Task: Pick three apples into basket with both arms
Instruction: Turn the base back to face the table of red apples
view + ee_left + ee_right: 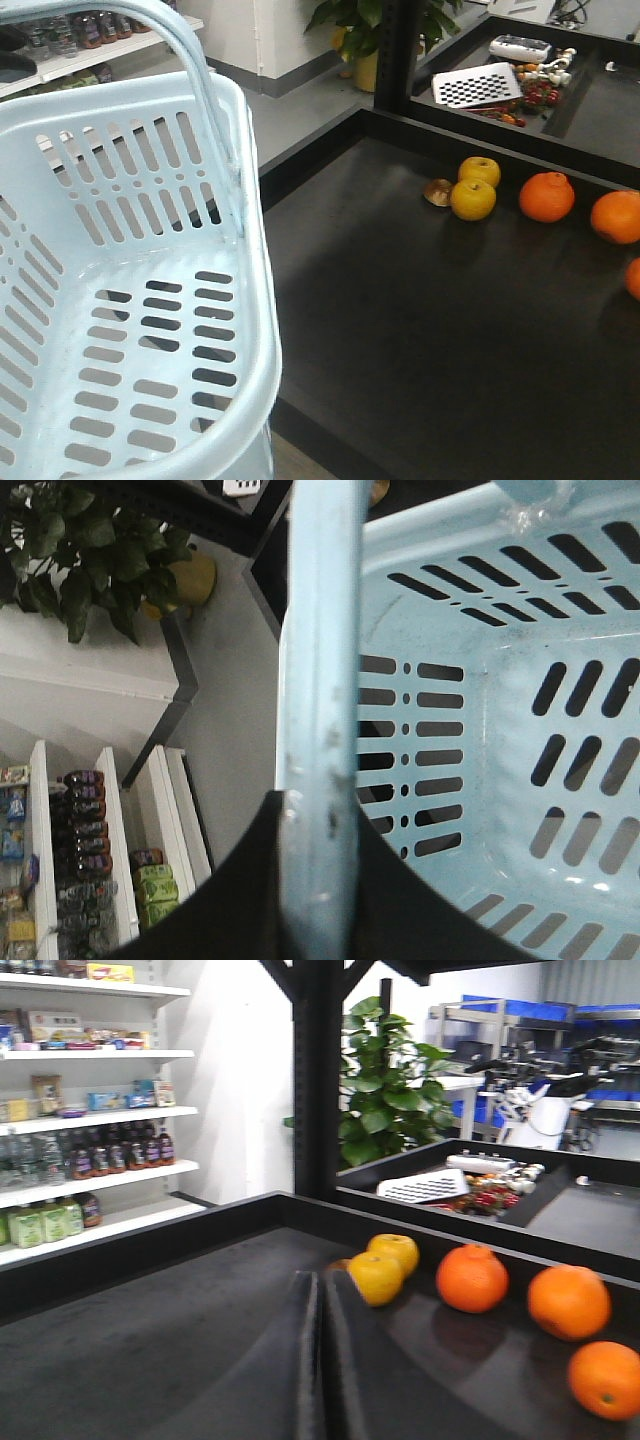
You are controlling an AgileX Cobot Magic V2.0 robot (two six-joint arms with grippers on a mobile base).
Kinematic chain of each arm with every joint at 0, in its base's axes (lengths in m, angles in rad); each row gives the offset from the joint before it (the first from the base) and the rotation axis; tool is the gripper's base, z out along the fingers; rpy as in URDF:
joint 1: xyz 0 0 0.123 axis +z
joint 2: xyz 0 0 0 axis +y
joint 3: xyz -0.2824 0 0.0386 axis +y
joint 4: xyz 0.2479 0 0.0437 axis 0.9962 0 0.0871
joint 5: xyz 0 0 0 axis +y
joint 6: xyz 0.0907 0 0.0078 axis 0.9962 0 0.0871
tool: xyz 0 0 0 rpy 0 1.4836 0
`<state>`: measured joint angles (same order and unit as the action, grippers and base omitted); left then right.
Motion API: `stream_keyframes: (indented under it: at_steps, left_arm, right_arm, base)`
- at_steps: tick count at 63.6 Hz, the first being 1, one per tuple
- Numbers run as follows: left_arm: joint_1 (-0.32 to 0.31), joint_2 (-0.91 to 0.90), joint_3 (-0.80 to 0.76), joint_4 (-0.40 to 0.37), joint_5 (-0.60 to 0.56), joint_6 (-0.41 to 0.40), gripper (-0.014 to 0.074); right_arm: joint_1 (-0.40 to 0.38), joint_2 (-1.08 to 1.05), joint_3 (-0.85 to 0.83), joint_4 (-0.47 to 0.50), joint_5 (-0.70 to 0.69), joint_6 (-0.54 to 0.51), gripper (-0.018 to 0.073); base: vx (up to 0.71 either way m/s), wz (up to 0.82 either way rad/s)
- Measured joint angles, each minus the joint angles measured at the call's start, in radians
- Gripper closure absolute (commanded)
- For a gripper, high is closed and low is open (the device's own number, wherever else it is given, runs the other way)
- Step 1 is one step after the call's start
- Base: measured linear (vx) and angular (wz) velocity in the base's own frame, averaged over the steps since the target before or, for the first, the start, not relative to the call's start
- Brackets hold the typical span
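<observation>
**A:** Here's where you are: your left hand (318,815) is clamped on the handle (320,680) of the basket (262,300), a finger pressed to each side of the bar. The basket hangs by the left edge of the desk (400,330), and it's empty.

**B:** And your right hand (322,1282) is low over the desk with its fingers pinched together, holding nothing. Open it before you go for anything, or you'll just shove the fruit along.

**A:** Here's the big worry, though. The dark red apples aren't in any view. All you've got ahead are two yellow fruits (473,198) and some oranges (546,196), with a small brown thing (438,191) touching the nearer yellow one.

**B:** Right, so a hasty reach bags the wrong fruit. Look for the apples first.

**A:** Mind that basket too. It's held by one smooth bar, so I'd expect it to swing or tip if you move the left arm quickly, and anything dropped in could then miss.

**B:** Its lower corner also looks close to the desk's raised black edge. Carry it across low and it may catch there.

**A:** And round fruit rolls. One glancing touch and it's away.
</observation>
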<state>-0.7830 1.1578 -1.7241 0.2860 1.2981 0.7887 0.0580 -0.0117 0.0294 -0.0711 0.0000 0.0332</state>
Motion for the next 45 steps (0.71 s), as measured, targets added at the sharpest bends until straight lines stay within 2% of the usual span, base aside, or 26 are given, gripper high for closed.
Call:
stream_keyframes:
  at_steps: [45]
  left_arm:
    - [0.000, 0.002, 0.000, -0.001, 0.000, 0.000, 0.0603]
  right_arm:
    - [0.000, 0.000, 0.000, 0.000, 0.000, 0.000, 0.0568]
  base:
    - [0.00, -0.38]
